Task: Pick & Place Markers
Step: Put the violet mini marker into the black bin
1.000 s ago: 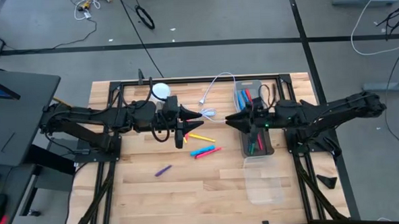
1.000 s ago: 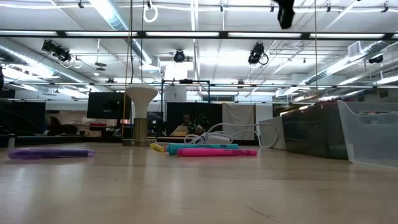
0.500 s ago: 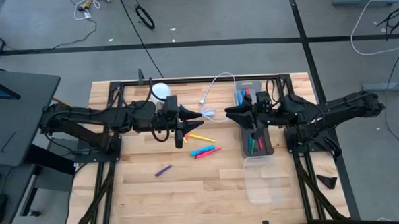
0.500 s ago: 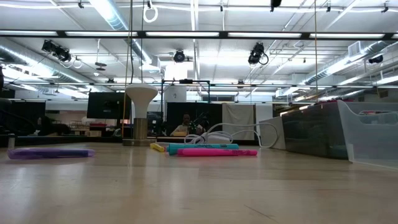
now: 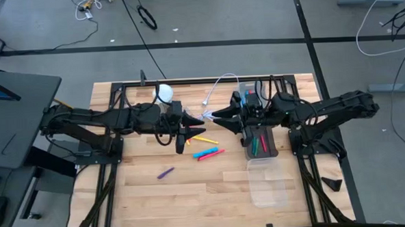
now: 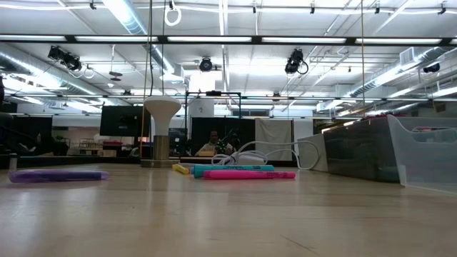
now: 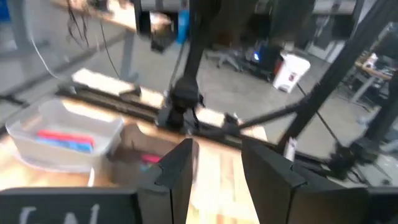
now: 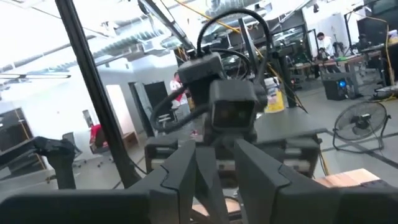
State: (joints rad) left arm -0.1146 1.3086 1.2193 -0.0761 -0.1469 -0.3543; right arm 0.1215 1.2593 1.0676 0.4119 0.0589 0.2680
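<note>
Low view cuts both arms off, so I see no grippers there. Left wrist view is motion-blurred; markers in the clear bin (image 7: 59, 134) are just smears. From above, dark bin (image 5: 261, 144) contents too small to count.

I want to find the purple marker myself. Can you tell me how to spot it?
Look at the wooden table from above and find the little bunch of markers near the middle, just below the left gripper. The purple marker lies alone, lower down and toward the left arm's side, apart from the bunch. It is the only purple one on the bare wood; its neighbours are yellow, blue and pink.
</note>
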